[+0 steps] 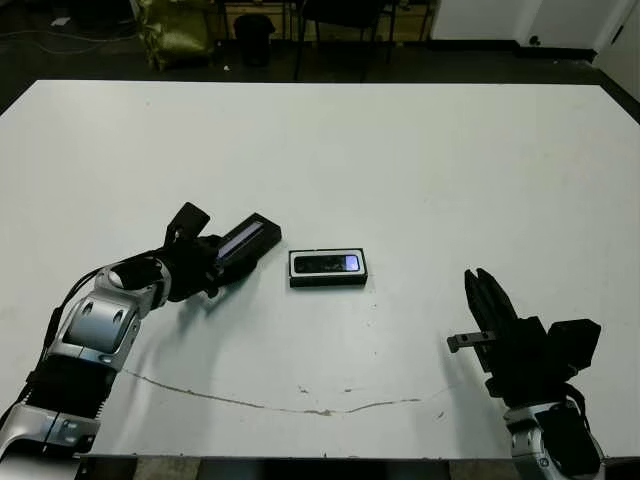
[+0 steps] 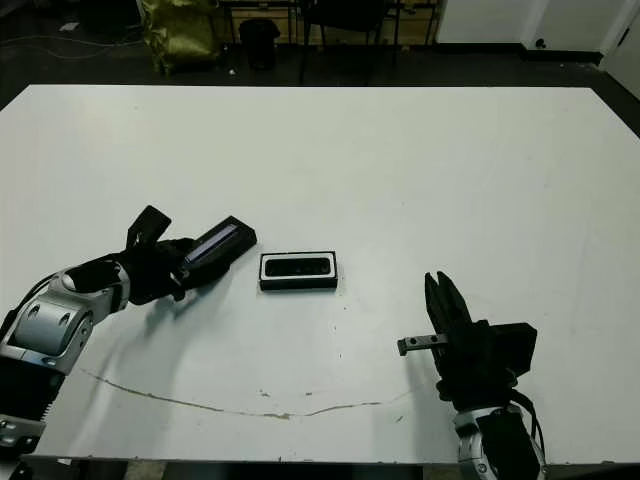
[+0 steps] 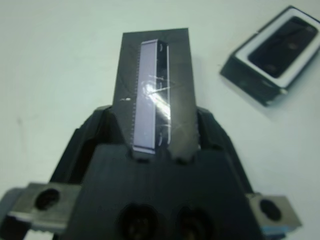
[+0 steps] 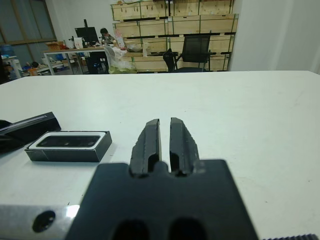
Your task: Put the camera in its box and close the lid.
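Observation:
My left gripper [image 1: 207,260] is shut on the near end of the lid [image 1: 246,239], a black shell with a silver-grey stripe [image 3: 151,95]. The lid points slantwise toward the box and is apart from it, just to its left. The box [image 1: 329,283], a black tray with white lining, lies flat at the table's middle. The glossy black camera [image 1: 327,264] rests inside it, also visible in the left wrist view [image 3: 283,44] and the right wrist view [image 4: 68,141]. My right gripper [image 1: 486,292] is shut on nothing near the front right, fingers [image 4: 150,137] pointing up the table.
A thin dark scratch [image 1: 300,408] runs across the table near the front edge. Beyond the far edge are a chair [image 1: 340,25], a dark bin [image 1: 254,35] and a yellow-green bag [image 1: 175,35]. A person [image 4: 105,35] sits at a far desk.

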